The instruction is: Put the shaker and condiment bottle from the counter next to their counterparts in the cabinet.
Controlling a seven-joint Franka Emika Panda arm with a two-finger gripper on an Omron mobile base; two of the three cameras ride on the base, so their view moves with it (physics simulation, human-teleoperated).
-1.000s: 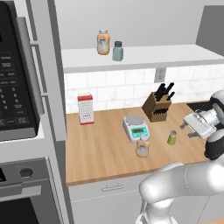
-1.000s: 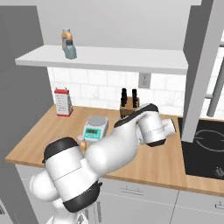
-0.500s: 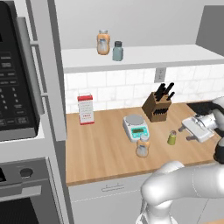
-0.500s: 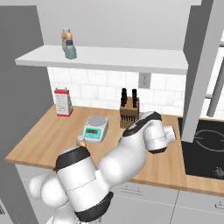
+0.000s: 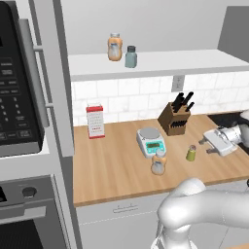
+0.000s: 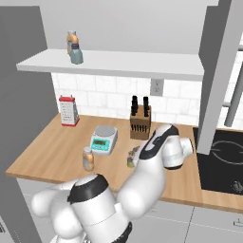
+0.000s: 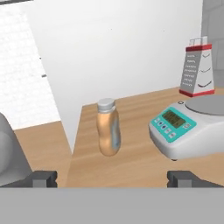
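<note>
The small olive-yellow shaker [image 5: 191,152] stands on the wooden counter [image 5: 112,170], right of the slim orange-tan condiment bottle [image 5: 158,163]. My gripper [image 5: 208,142] hovers low just right of the shaker, fingers pointing left, open and empty. The hand view looks along the counter at the condiment bottle [image 7: 108,132], which stands upright between the open fingertips [image 7: 41,178]. In the right base view my arm partly covers the shaker [image 6: 130,159]; the bottle [image 6: 88,159] stands to its left. On the cabinet [image 5: 160,65] stand the wider orange bottle [image 5: 115,47] and the grey-teal shaker [image 5: 130,56].
A kitchen scale [image 5: 151,141] sits just behind the condiment bottle, with a knife block [image 5: 176,119] at the backsplash and a red-topped grater [image 5: 95,121] further left. A microwave [image 5: 19,92] stands at the left. A dark cooktop [image 6: 223,156] lies right of the counter.
My hand has sunk a little towards the counter beside the shaker, and the elbow has swung rightwards in the right base view. The jaws stay open; shaker and bottle have not moved.
</note>
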